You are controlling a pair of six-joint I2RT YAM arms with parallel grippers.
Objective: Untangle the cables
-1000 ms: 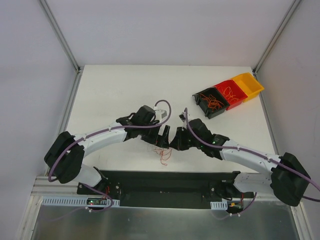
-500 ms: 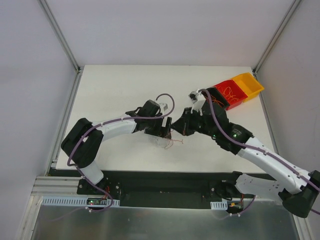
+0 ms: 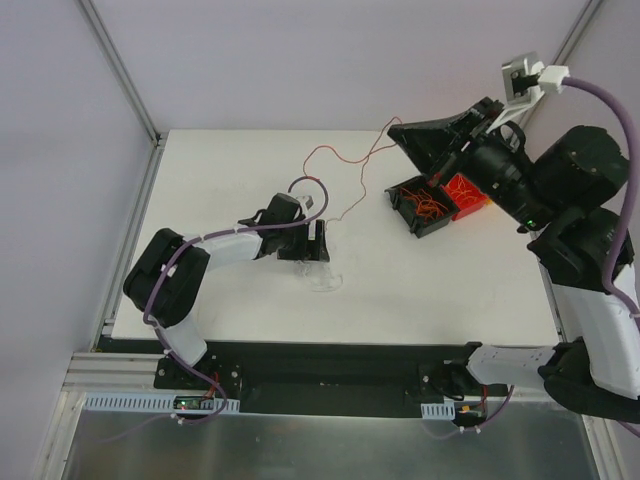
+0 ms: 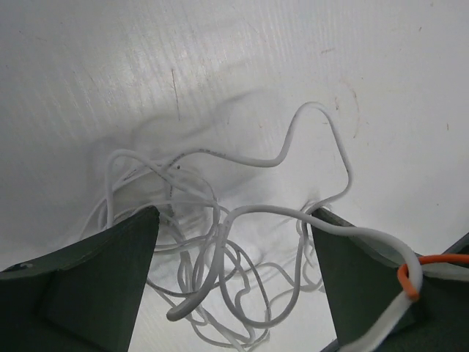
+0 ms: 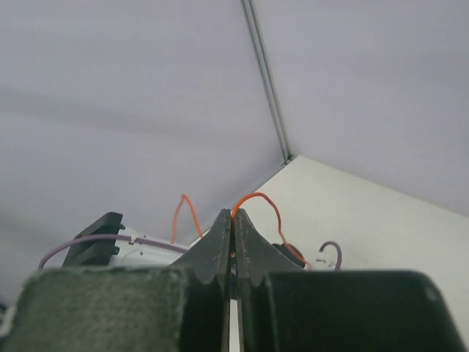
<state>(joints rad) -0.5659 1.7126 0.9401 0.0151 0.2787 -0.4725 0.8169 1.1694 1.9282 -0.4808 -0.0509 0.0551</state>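
A whitish tangle of thin cables (image 4: 220, 257) lies on the white table (image 3: 230, 180); it shows faintly in the top view (image 3: 323, 281). My left gripper (image 4: 234, 293) is open and low over the table, its fingers (image 4: 102, 279) standing on either side of the tangle; it also shows in the top view (image 3: 318, 252). An orange cable (image 3: 340, 152) runs stretched from the left gripper up to my right gripper (image 3: 395, 132), which is raised high at the back right. The right gripper (image 5: 233, 214) is shut on that orange cable (image 5: 256, 196). An orange strand (image 4: 436, 259) crosses the left gripper's right finger.
A black bin (image 3: 402, 200) with orange wires and a red bin (image 3: 462, 190) stand at the back right, partly under the raised right arm. Frame posts rise at both back corners of the table.
The right gripper has lifted and swung to the back right, drawing the orange cable out long. The left gripper stayed low at the whitish tangle, shifting slightly back.
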